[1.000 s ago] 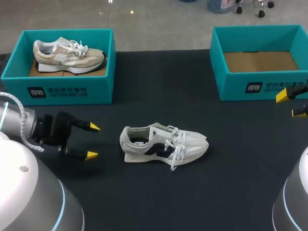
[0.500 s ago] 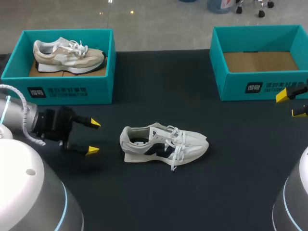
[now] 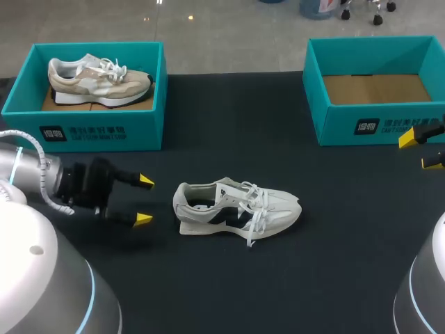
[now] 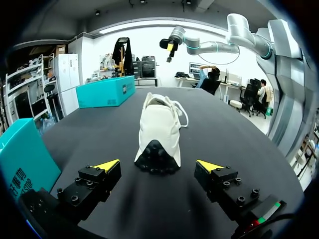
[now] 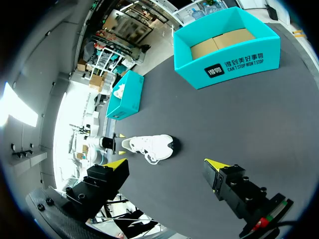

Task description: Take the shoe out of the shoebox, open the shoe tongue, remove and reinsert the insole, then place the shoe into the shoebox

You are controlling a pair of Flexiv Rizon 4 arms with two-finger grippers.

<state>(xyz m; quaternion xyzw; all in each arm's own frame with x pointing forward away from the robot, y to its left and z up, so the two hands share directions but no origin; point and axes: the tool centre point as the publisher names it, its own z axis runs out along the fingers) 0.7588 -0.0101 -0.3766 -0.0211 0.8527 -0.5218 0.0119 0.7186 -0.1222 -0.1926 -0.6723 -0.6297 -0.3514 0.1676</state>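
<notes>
The shoe (image 3: 236, 207) stands on its sole on the table (image 3: 229, 278), near the middle, heel to the left and toe to the right, so the first step, taking it out, looks done. Whether the tongue or insole has been handled I cannot tell; nothing grips the shoe now, so those steps and the return to a box appear to be left.

The left gripper (image 3: 144, 201) hangs just left of the heel, jaws wide open and empty, with nothing between it and the shoe. Loose laces (image 3: 256, 212) lie across the tongue and may hinder opening it. The right gripper (image 3: 421, 150) waits at the right edge, well apart from the shoe, jaws open and empty.

Farther back, the left box (image 3: 83, 132) holds a beige shoe (image 3: 97, 80); the right box (image 3: 375, 126) is empty, likely the destination.
</notes>
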